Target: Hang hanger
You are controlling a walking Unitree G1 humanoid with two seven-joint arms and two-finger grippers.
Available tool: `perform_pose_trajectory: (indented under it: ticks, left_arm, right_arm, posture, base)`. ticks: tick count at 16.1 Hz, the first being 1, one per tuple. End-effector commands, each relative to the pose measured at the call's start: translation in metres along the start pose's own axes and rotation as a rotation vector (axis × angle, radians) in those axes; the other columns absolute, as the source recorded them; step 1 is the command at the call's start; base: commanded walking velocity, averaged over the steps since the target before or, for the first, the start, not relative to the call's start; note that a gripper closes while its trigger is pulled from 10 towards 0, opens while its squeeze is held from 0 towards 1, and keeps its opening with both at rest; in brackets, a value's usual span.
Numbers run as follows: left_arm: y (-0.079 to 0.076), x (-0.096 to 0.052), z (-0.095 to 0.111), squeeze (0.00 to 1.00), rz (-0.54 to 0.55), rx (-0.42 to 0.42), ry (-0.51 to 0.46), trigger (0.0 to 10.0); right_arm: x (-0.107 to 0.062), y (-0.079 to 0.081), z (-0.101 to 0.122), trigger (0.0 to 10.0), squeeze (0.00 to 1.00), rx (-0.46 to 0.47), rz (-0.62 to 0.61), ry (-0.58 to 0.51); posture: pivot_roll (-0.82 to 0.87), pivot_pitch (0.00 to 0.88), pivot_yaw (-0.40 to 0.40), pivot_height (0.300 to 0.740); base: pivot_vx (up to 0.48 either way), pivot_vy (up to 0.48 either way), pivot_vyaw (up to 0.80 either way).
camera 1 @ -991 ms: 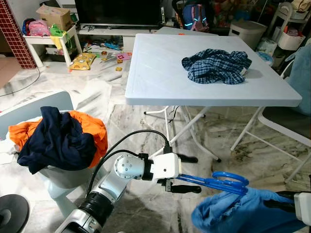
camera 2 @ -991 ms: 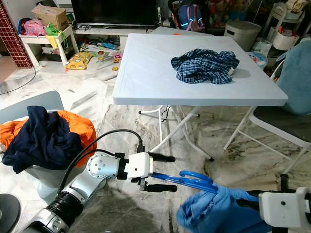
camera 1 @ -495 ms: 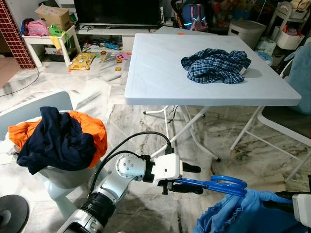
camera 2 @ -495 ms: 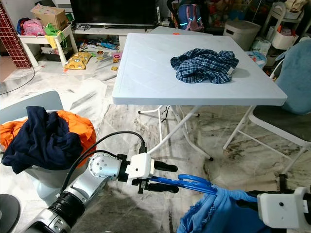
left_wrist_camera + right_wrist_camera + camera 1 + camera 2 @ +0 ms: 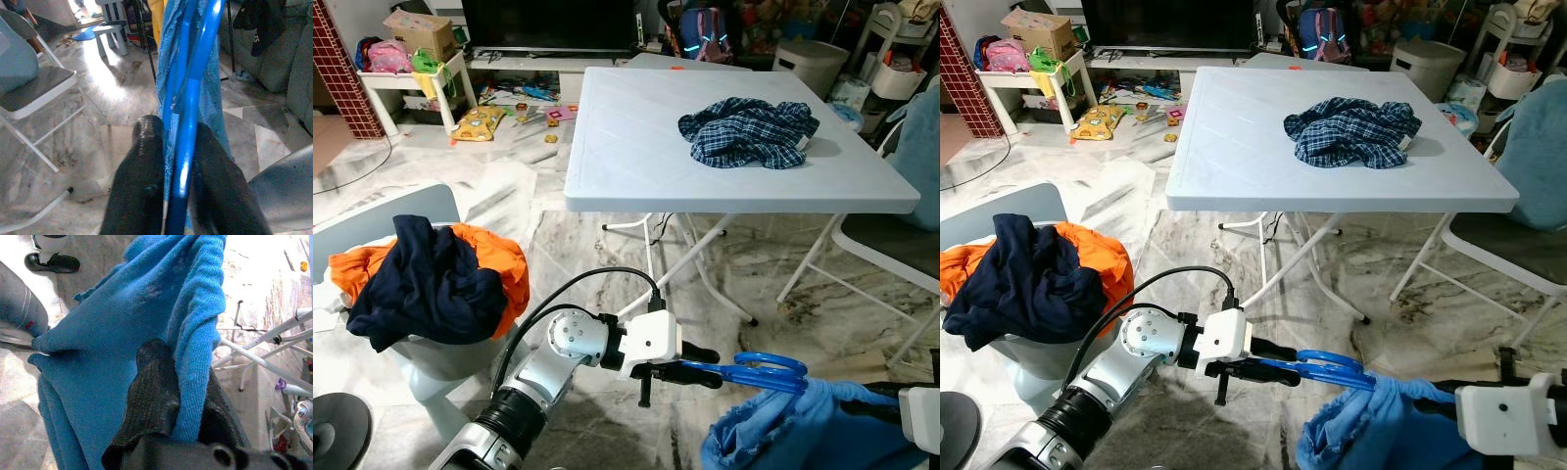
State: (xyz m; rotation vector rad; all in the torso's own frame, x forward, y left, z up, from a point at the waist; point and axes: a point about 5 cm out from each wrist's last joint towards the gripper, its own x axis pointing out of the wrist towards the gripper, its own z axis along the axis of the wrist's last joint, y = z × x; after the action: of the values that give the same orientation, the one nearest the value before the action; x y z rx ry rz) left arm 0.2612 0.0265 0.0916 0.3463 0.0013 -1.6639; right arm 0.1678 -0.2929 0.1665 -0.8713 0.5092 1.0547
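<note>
A crumpled blue-and-white checked shirt lies on the pale blue plastic folding table above the marble floor.

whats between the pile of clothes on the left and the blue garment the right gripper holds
In the left eye view, the left gripper lies between the clothes pile and the blue garment, gripping the blue hanger that reaches into the garment, over marble floor.

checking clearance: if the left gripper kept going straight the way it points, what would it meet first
Probably the blue garment draped on the blue hanger that the left gripper clamps, with the right gripper holding that cloth; depth is uncertain.
</note>
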Motion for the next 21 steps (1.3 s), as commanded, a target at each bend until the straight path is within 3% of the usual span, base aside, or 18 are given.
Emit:
perform_pose_trajectory:
  ticks: [1, 8, 9, 11, 16, 21]
  left_arm:
    - [-0.002, 0.002, 0.003, 0.00, -0.023, 0.005, -0.004, 0.0]
    - [-0.002, 0.003, 0.003, 0.00, 0.006, -0.013, -0.013, 0.0]
    - [-0.002, 0.003, 0.002, 0.00, 0.016, -0.010, -0.011, 0.0]
    - [-0.002, 0.003, 0.000, 0.00, 0.036, -0.003, -0.002, 0.0]
    - [0.015, -0.001, -0.011, 0.00, 0.309, -0.032, 0.049, 0.0]
    - [0.022, -0.002, -0.018, 0.00, 0.421, -0.070, 0.078, 0.0]
  right_arm:
    - [0.000, -0.004, 0.006, 10.0, 0.00, -0.038, -0.021, -0.036]
    - [0.010, -0.016, 0.009, 10.0, 0.00, -0.020, -0.078, -0.066]
    - [0.013, -0.022, 0.009, 10.0, 1.00, 0.012, -0.108, -0.077]
    - [0.017, -0.023, 0.014, 10.0, 1.00, 0.022, -0.087, -0.106]
    - [0.033, -0.049, 0.014, 10.0, 1.00, -0.058, -0.224, -0.054]
    - [0.040, -0.059, 0.012, 10.0, 1.00, -0.088, -0.243, -0.018]
  posture:
    - [-0.06, 0.000, -0.042, 0.740]
    - [-0.06, 0.000, -0.053, 0.740]
    - [-0.06, 0.000, -0.054, 0.740]
    - [-0.05, 0.000, -0.058, 0.740]
    - [-0.05, 0.000, -0.065, 0.740]
    - [-0.04, 0.000, -0.065, 0.740]
  base:
    - [0.000, 0.000, 0.00]
    - [0.000, 0.000, 0.00]
    - [0.000, 0.000, 0.00]
    - [0.000, 0.000, 0.00]
    - [0.000, 0.000, 0.00]
    - [0.000, 0.000, 0.00]
